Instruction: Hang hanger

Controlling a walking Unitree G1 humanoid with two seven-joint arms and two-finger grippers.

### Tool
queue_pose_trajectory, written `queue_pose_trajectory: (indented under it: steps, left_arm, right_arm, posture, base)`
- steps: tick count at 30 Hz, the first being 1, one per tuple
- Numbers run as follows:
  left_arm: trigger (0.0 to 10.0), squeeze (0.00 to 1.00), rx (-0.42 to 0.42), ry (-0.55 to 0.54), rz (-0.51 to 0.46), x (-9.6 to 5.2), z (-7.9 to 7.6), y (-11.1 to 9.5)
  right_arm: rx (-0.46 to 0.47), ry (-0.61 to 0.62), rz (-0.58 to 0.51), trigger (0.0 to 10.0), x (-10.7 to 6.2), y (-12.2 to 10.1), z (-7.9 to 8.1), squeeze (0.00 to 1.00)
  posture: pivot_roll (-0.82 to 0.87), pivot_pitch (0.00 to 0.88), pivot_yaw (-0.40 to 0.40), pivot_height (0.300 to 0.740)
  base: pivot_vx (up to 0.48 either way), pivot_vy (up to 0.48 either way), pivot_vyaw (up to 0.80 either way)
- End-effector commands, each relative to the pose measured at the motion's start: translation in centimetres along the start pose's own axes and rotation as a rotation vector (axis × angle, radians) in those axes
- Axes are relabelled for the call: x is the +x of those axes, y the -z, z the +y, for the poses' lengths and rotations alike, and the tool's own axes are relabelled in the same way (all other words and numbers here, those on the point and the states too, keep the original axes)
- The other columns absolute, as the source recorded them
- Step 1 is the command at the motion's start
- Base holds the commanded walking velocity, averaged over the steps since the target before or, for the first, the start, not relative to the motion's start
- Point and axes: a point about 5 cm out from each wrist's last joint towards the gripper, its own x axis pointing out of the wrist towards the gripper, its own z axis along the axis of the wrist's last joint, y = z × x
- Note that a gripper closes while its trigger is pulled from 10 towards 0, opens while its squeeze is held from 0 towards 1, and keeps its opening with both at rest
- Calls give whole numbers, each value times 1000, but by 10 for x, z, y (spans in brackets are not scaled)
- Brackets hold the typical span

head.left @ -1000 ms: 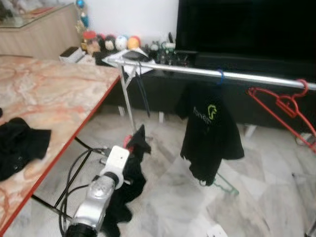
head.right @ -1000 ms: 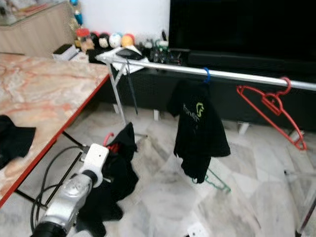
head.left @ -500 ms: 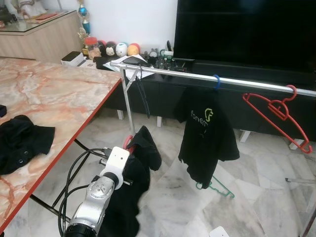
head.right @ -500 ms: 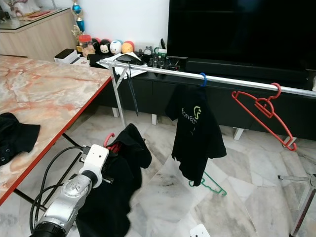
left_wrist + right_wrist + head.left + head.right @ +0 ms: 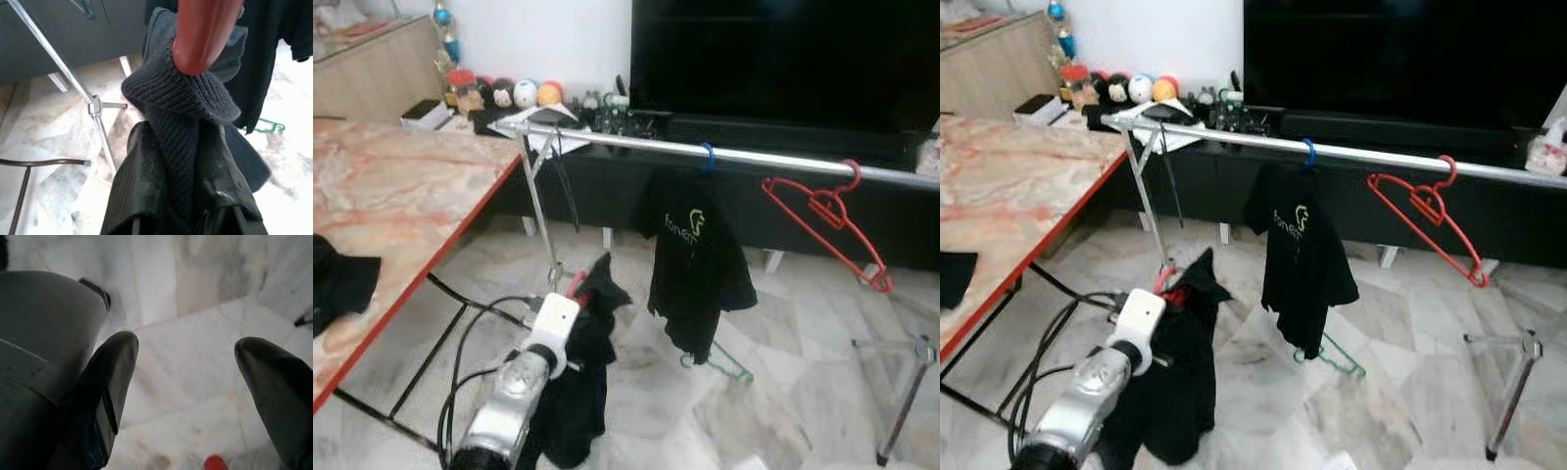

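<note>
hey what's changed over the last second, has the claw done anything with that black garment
Mostly the camera shifted; the whole scene slid leftward in frame. The left claw still grips the black garment with its red hanger, below the rail, not yet hung. The black shirt and the empty red hanger stay on the rail, and the green hanger stays on the floor.
</note>
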Motion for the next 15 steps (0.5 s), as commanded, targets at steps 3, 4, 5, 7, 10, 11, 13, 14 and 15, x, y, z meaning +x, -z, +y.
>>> queue_pose_trajectory:
  steps: [3,4,5,7,10,11,13,14,15]
  left_arm:
    - [10000,0,1,-2,-37,0,1,-9]
    - [10000,0,0,0,-37,0,0,-9]
    - [10000,0,0,1,-37,0,0,-9]
    - [10000,0,8,8,-38,0,-1,-9]
    - [10000,0,10,9,-40,0,-1,-10]
    - [10000,0,10,9,-40,1,-2,-10]
    - [10000,0,9,9,-42,0,-2,-10]
    - [10000,0,8,9,-41,0,-2,-10]
    - [10000,0,8,9,-41,1,-2,-10]
  right_arm:
    - [16,-15,-8,10000,0,-2,4,0]
    - [18,-14,-8,10000,0,-2,4,0]
    - [19,-14,-7,10000,0,-2,4,0]
    - [18,-14,-6,10000,0,-2,4,0]
    - [16,-13,-2,10000,0,-2,3,0]
    - [15,-13,0,10000,0,-2,3,0]
    - [7,-15,10,10000,0,-1,3,0]
    - [5,-15,11,10000,0,-1,3,0]
    - [3,-15,12,10000,0,-2,2,0]
  posture:
    - [-62,0,-1,740]
    - [-61,0,-2,740]
    - [-61,0,-2,740]
    - [-62,0,-5,740]
    - [-61,0,-7,740]
    - [-61,0,-7,740]
    - [-61,0,-7,740]
    - [-62,0,-9,740]
    - [-62,0,-9,740]
  base:
    - [0,-340,0]
    - [0,-326,0]
    - [0,-326,0]
    - [0,-328,0]
    - [0,-328,0]
    - [0,-330,-606]
    - [0,-328,-738]
    - [0,-326,-788]
    - [0,-330,-788]
